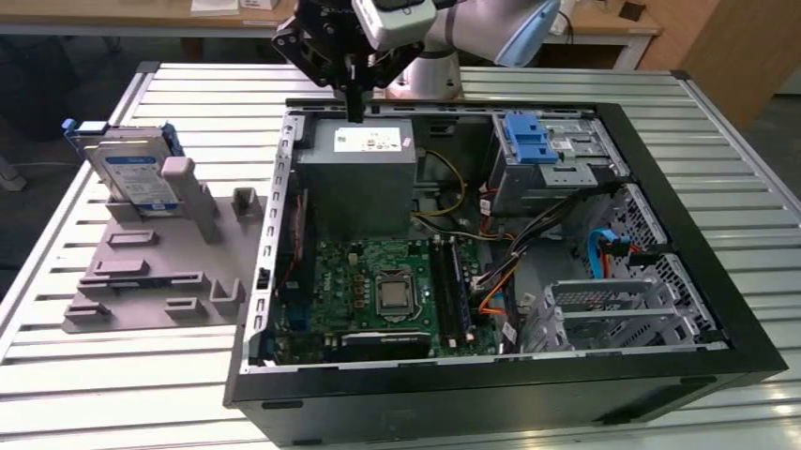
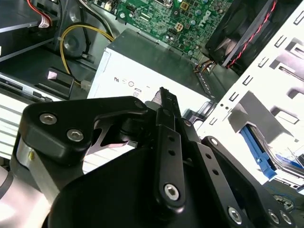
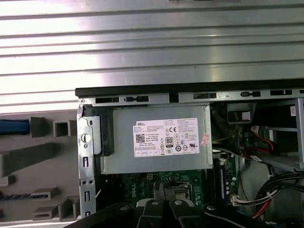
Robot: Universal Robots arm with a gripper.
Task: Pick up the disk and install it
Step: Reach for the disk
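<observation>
Disk [image 1: 135, 174] upright in grey slotted holder [image 1: 150, 274] on worktop [image 1: 100, 380], at the exterior view's left of open computer case [image 1: 501, 396]. Gripper [image 1: 355, 111] well apart from it, hovering over power supply [image 1: 359, 187], fingers seemingly pressed together, holding nothing.

Disk [image 1: 133, 173] partly behind grey post [image 1: 178, 186]; arm [image 1: 501, 28] cut off at the exterior view's top edge.

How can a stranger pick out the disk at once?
Beside the open computer case, on the exterior view's left, lies a grey fixture plate. The disk stands propped at its far end, the only silver piece with a blue frame and blue-and-white label.
</observation>
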